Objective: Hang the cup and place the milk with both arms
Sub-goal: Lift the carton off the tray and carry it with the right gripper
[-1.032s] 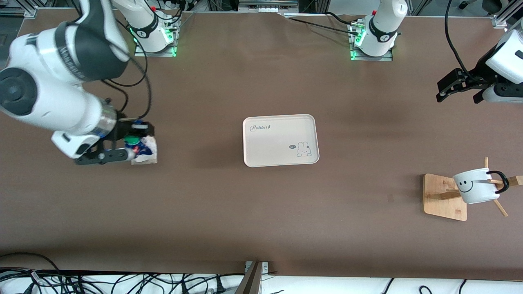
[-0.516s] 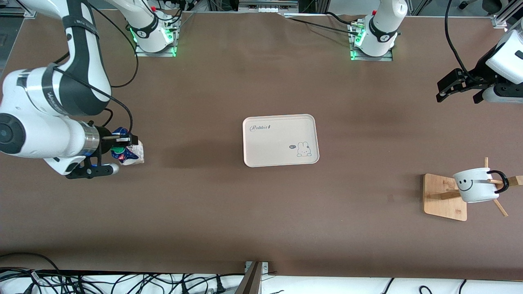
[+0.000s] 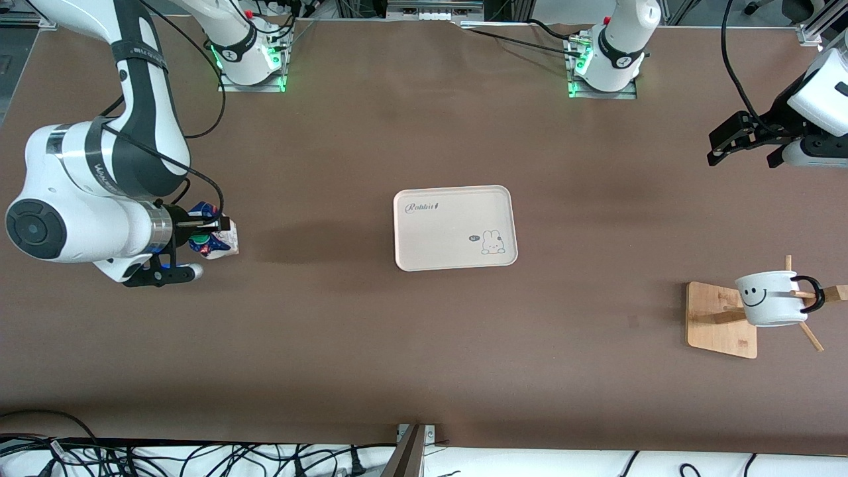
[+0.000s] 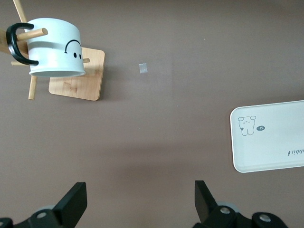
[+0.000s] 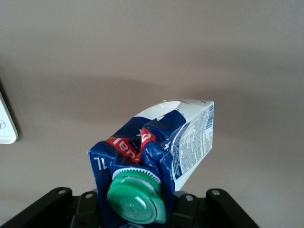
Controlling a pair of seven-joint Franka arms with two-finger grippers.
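Note:
My right gripper (image 3: 207,228) is shut on the milk (image 3: 213,238), a dark blue and white carton, and holds it tilted above the table at the right arm's end. In the right wrist view the milk (image 5: 156,152) fills the middle, green cap toward the camera. The cup (image 3: 768,299), white with a smiley face and black handle, hangs on a peg of the wooden rack (image 3: 722,320) at the left arm's end; it also shows in the left wrist view (image 4: 52,47). My left gripper (image 3: 741,139) is open and empty, up in the air, apart from the cup.
A white tray (image 3: 430,232) with a rabbit drawing lies at the table's middle; it shows in the left wrist view (image 4: 280,128) too. A small pale scrap (image 4: 143,68) lies on the table near the rack. Cables run along the front edge.
My right gripper has lowered the milk, carried it a little toward the right arm's end and turned it. The left arm and the cup have not moved.

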